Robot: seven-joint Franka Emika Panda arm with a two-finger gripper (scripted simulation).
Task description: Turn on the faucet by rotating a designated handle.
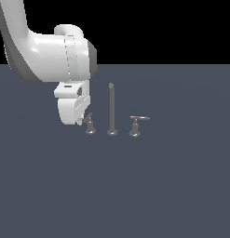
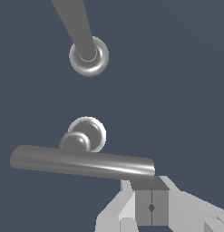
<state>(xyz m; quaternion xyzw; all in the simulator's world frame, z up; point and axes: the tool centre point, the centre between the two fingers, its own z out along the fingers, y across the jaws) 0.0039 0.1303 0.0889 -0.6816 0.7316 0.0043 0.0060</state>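
Exterior view first, and I take the spout post [image 1: 111, 108] as my landmark: my white arm [image 1: 46, 56] fills the upper part toward the exterior view's left of it, and the gripper [image 1: 85, 119] is down low on that same side, right against the handle [image 1: 90, 124]. That handle stands on its flared base on the dark grey floor [image 1: 135, 195] just beside the post, toward the exterior view's left of it. On the post's other side, toward the exterior view's right and about as near, I see the twin handle [image 1: 136, 125], its arm pointing away from the post. Over in the wrist view, I'm looking down on the handle [image 2: 81, 162], its arm lying crosswise as a long shiny bar, with the round base of the post [image 2: 89, 56] beyond it. My fingers [image 2: 151, 204] look pressed together, pads meeting with no gap, tips right at one end of the bar, clamping nothing.
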